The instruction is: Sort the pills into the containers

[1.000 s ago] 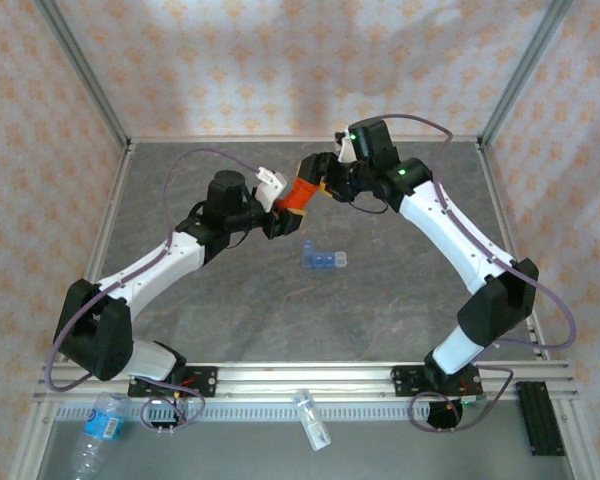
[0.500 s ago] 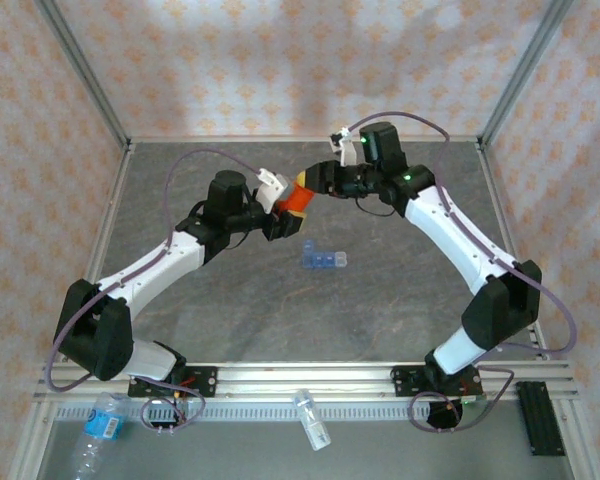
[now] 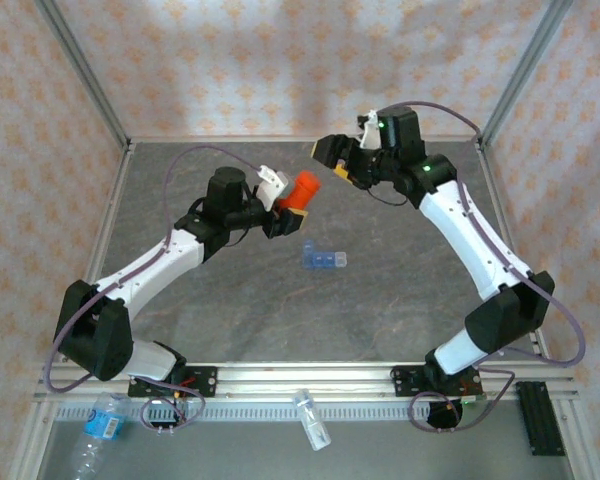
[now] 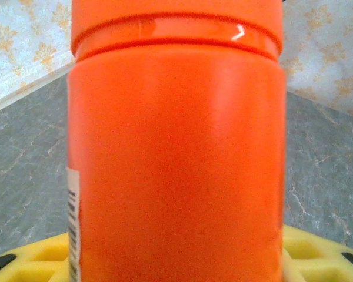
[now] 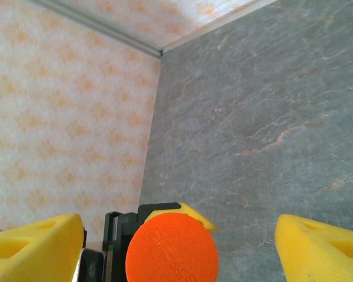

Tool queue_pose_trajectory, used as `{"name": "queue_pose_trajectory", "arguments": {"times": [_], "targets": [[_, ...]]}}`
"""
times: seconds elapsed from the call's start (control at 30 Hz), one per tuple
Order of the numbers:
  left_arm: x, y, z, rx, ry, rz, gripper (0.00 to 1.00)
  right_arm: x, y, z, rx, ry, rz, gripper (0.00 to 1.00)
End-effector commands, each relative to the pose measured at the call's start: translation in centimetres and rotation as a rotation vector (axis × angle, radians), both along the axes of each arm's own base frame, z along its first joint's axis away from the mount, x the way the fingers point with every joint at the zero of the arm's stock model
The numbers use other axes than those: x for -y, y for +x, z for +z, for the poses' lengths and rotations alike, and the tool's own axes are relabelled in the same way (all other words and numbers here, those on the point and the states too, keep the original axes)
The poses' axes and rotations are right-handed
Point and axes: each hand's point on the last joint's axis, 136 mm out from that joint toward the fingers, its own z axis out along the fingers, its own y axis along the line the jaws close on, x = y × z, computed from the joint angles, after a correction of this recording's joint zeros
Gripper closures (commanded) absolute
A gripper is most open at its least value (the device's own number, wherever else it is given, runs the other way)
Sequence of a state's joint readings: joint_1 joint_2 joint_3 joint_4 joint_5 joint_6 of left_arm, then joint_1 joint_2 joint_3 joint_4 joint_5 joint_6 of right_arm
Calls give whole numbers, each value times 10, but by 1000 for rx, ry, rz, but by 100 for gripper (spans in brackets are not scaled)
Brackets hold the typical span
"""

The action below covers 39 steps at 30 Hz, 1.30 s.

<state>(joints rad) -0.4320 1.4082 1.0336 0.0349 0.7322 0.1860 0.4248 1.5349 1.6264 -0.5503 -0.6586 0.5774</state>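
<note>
while the orange vial [image 3: 300, 190] is being clamped by the left gripper [image 3: 277, 207], its capped end is being aimed at the right gripper [image 3: 332, 160], spread wide and empty; the containers [image 3: 323, 259] are being left on the table [image 3: 380, 300], seemingly nearer the left gripper.

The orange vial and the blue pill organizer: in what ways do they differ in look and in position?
The orange vial is an opaque cylinder; the blue pill organizer is a translucent strip of compartments. The orange vial is held above the table in the left hand; the blue pill organizer lies on the table, touched by no hand. Both are small containers.
</note>
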Motion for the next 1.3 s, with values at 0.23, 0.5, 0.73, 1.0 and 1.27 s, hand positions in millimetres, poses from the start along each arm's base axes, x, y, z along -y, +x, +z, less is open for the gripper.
{"name": "queue_pose_trajectory", "arguments": {"times": [0.23,0.5,0.73,1.0,1.27], "targets": [[2,2,24,63,-8,-22,100,-14,-6,-6,-91,-12,-65,15],[3,2,22,59,-8,-21,100,-27,-13,-17,-107,-21,-31,20],[4,4,23,58,-12,-22,100,-36,-17,-19,-112,-18,-3,29],[4,5,22,54,-13,-22,100,-39,-21,-24,-112,-26,21,50],[6,-2,28,51,-31,-46,100,-52,-22,-19,156,-61,248,58]]}}
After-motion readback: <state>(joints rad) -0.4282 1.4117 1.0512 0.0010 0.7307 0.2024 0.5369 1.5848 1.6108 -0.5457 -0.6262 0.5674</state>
